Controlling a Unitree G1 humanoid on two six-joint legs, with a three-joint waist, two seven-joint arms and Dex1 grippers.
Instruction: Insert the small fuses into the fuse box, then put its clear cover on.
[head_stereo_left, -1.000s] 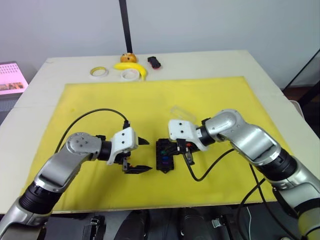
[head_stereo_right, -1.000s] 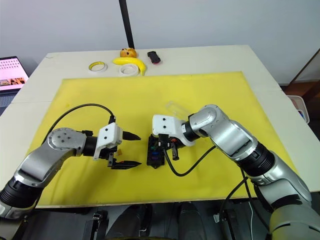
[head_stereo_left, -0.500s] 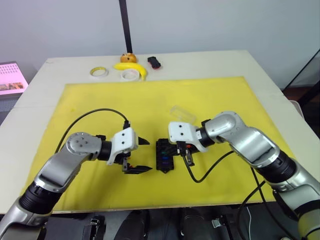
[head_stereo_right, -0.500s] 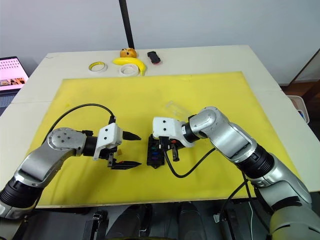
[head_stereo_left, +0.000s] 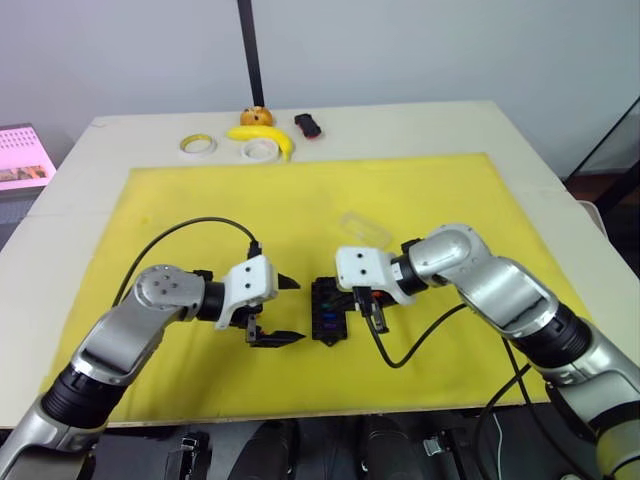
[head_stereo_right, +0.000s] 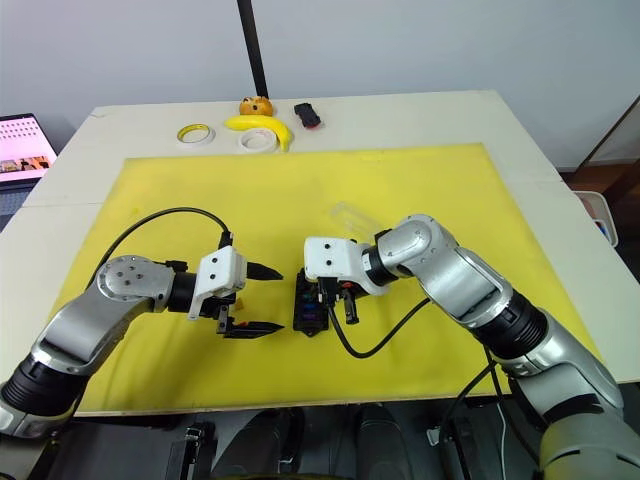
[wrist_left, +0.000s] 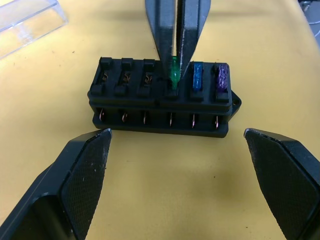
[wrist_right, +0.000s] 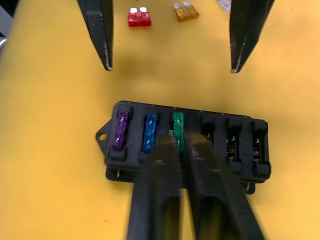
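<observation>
Centrally, on the yellow mat (head_stereo_left: 300, 200), fuse box (head_stereo_left: 328, 310) sits mid-frame. Left gripper (head_stereo_left: 285, 310) just left of it, fingers spread, empty. Right gripper (wrist_left: 176, 60) over the box, fingers pinching the teal fuse (wrist_left: 173, 75) in its slot, beside seated blue fuse (wrist_left: 197, 76) and purple fuse (wrist_left: 220, 79). Clear cover (wrist_left: 27, 22) lies upper left in the left wrist view.

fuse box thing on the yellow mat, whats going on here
The right claw is shut on a teal fuse, pushing it into a slot of the black fuse box. A blue fuse and a purple fuse already sit beside it. The left claw waits open next to the box. The clear cover lies on the mat behind.
</observation>
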